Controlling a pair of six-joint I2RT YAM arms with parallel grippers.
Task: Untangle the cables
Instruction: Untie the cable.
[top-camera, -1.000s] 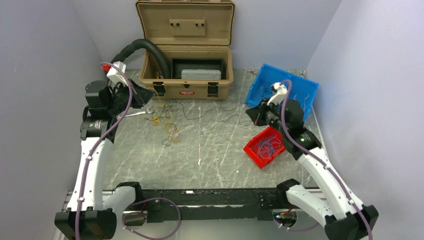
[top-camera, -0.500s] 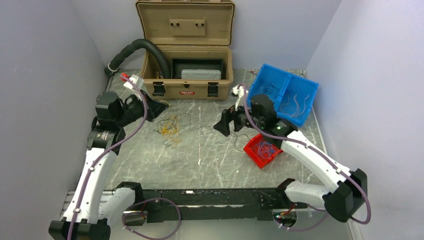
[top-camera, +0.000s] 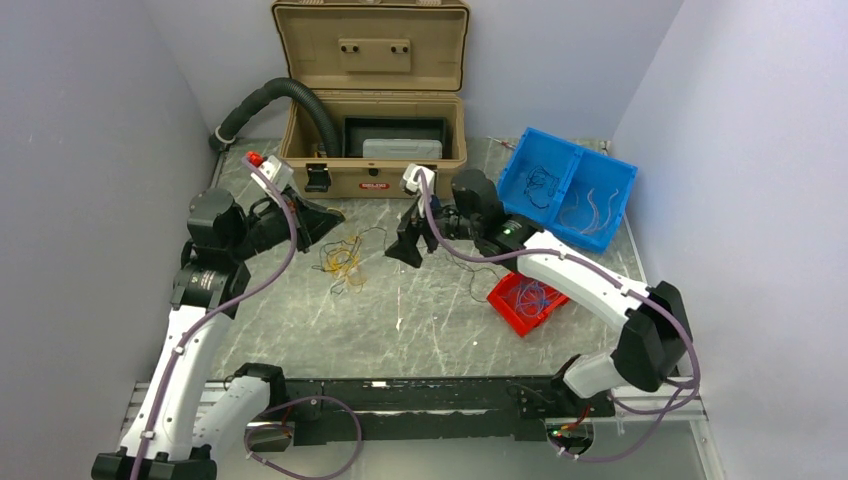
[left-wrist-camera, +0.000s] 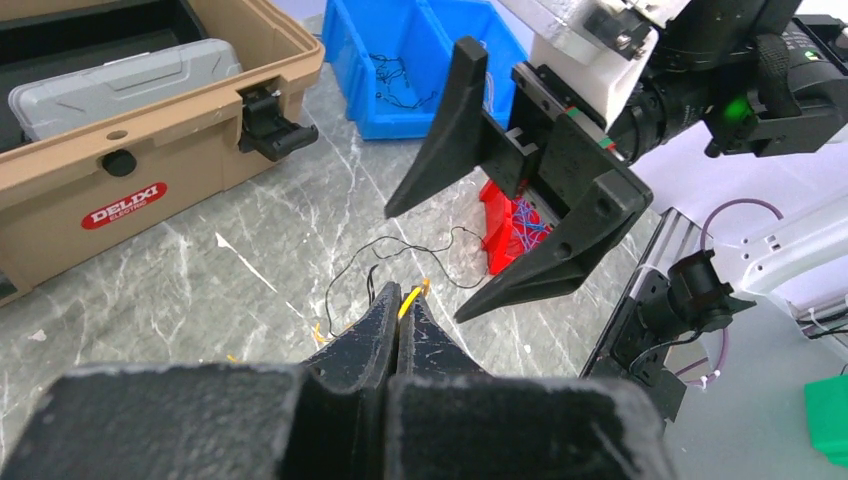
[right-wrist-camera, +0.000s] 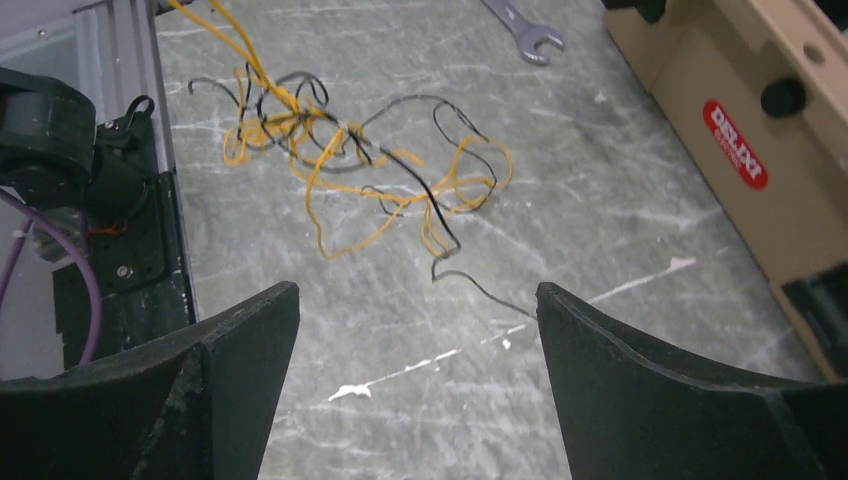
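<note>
The cables (top-camera: 341, 259) are a loose tangle of yellow-orange and black wires on the marble table, left of centre. The right wrist view shows the tangle (right-wrist-camera: 350, 170) spread out ahead of the jaws. My left gripper (top-camera: 338, 214) is shut, and a yellow cable (left-wrist-camera: 410, 299) is pinched between its tips (left-wrist-camera: 400, 293). That cable runs down to the tangle. My right gripper (top-camera: 406, 246) hovers just right of the tangle, wide open and holding nothing (right-wrist-camera: 418, 292). In the left wrist view it faces me, open (left-wrist-camera: 425, 266). A black wire (right-wrist-camera: 480, 290) trails toward its right finger.
An open tan case (top-camera: 375, 185) with a grey box inside stands at the back, with a black corrugated hose (top-camera: 285, 92) at its left. A blue bin (top-camera: 511, 180) holds black and pale wires. A red bin (top-camera: 502, 298) holds blue wires. A wrench (right-wrist-camera: 527, 37) lies near the case.
My right arm swung left from the bins to the table's middle, and its jaws opened. My left gripper moved right, toward the middle. The tangle has shifted a little.
</note>
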